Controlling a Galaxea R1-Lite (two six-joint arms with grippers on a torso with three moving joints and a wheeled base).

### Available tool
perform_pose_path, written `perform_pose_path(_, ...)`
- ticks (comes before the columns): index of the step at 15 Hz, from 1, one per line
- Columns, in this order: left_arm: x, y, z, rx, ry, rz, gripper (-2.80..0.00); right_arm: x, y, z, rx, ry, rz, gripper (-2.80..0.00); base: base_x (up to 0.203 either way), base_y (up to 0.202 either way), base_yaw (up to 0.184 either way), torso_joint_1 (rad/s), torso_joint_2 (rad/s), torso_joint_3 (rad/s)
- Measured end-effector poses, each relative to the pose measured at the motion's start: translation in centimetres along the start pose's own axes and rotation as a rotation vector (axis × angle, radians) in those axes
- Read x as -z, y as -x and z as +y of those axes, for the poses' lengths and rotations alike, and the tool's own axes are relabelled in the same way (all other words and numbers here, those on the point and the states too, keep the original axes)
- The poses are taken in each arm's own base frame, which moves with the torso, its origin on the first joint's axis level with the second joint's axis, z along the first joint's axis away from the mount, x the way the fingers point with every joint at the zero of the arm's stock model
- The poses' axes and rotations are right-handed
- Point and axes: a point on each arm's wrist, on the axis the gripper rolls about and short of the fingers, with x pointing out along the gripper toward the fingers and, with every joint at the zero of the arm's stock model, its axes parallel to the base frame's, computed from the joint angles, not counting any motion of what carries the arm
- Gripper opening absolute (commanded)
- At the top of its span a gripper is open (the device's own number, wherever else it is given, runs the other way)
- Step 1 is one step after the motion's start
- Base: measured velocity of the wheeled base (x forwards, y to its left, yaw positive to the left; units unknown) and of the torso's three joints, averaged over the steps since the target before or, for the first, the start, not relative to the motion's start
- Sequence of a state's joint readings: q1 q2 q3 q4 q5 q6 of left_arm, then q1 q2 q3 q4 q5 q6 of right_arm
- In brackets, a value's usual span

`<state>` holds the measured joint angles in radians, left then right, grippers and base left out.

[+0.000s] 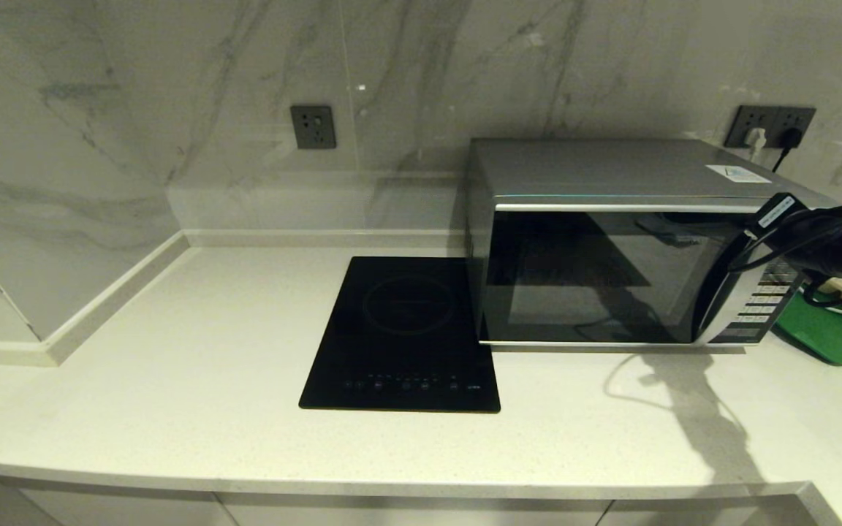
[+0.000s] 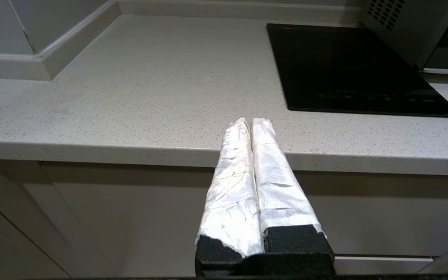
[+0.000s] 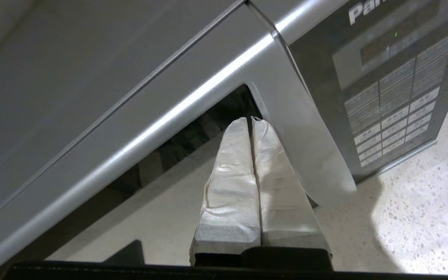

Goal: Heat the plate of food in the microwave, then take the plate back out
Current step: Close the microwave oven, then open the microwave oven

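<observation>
The silver microwave (image 1: 611, 241) stands at the back right of the counter, its dark glass door shut. My right arm (image 1: 841, 252) reaches in from the right, in front of the button panel (image 3: 399, 105). The right gripper (image 3: 250, 120) is shut and holds nothing. Its taped tips lie against the dark glass, right beside the inner edge of the curved silver handle strip (image 3: 301, 144). The plate of food is out of view. My left gripper (image 2: 251, 120) is shut and empty, hanging in front of the counter's front edge, apart from everything.
A flat black induction cooktop (image 1: 403, 332) lies left of the microwave. A green tray (image 1: 837, 332) sits to the microwave's right, partly behind my right arm. The pale counter (image 1: 172, 380) meets a marble wall with a raised ledge at far left.
</observation>
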<state>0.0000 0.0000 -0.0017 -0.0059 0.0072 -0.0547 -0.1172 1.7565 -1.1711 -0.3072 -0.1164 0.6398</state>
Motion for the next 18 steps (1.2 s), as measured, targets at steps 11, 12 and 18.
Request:
perform_pose_path(11,0.0,0.0,0.0,0.000,0.000,-0.001,-2.80,-0.9,8.7,-7.5,-0.089,-0.260,0.303,-2.80,0.000,0.000,0.000,0.000,0.00,0.000)
perform_pose_path(12,0.0,0.0,0.0,0.000,0.000,-0.001,-2.80,-1.4,9.6,-9.4,-0.112,-0.321,0.347,-2.80,0.000,0.000,0.000,0.000,0.00,0.000)
perform_pose_path(18,0.0,0.0,0.0,0.000,0.000,0.000,-2.80,2.7,9.6,-18.1,-0.389,-0.395,0.626,-2.80,0.000,0.000,0.000,0.000,0.00,0.000)
